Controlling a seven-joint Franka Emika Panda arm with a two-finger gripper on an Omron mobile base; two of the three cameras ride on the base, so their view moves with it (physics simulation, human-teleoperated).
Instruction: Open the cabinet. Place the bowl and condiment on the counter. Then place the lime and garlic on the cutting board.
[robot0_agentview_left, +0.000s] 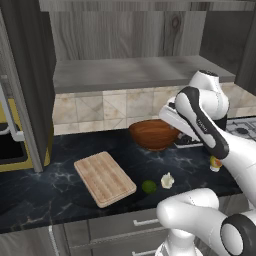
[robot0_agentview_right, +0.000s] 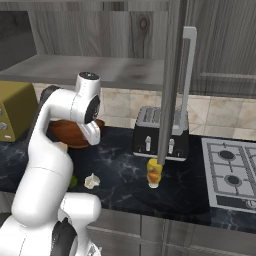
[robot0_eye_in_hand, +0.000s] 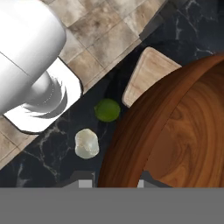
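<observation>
Left base view shows the cabinet (robot0_agentview_left: 135, 75) open, its grey shelf bare, one dark door swung out at the left edge and another at the right. Below it, the bowl (robot0_agentview_left: 154, 134) of reddish-brown wood hangs close over the back of the counter (robot0_agentview_left: 45, 185), gripped at its right rim by the gripper (robot0_agentview_left: 176, 131), whose jaws stand well apart with the rim between them; whether the bowl's base touches the worktop cannot be told. Nothing lies inside the bowl in the hand view, where its rim (robot0_eye_in_hand: 175, 127) rises right between the finger tips. On the counter, the cutting board (robot0_agentview_left: 105, 178) lies bare toward the front left. Just right of it sit the lime (robot0_agentview_left: 148, 187) and then the garlic (robot0_agentview_left: 167, 180), near each other but apart, both off the board. The condiment (robot0_agentview_right: 154, 173) stands upright on the counter in front of a black toaster (robot0_agentview_right: 152, 131), with the edge of the open cabinet door crossing in front of both in the right base view. A gas hob (robot0_agentview_right: 230, 172) lies to the right, and a yellow appliance (robot0_agentview_right: 15, 107) stands at the far left.
</observation>
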